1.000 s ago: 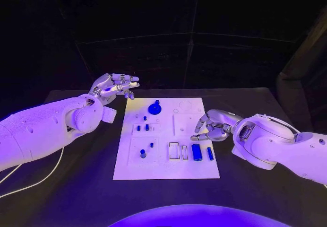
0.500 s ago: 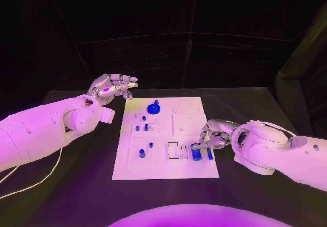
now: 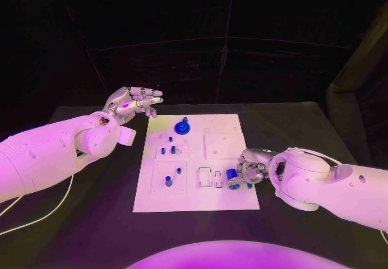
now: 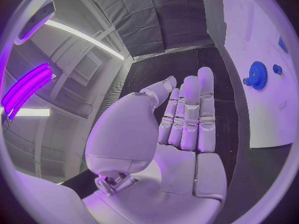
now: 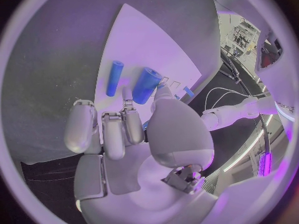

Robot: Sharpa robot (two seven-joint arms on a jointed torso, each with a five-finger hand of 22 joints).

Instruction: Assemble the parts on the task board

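We judge the pick-up step in hand — the right hand (image 3: 249,170), fingers parted and empty, hovers over the thick blue cylinder (image 5: 146,85) on the white task board (image 3: 194,199), which it must next close on — while the left hand (image 3: 132,102) waits open, holding nothing.

A lab: black-draped table (image 3: 97,224) and white task board (image 3: 197,202).

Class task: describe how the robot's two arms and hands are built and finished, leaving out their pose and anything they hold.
Both arms are smooth, rounded white shells, bulging at the joints. The left hand and right hand are silver metal, with segmented fingers and a broad smooth palm cover. A thin pale cable trails on the table beneath the left arm.
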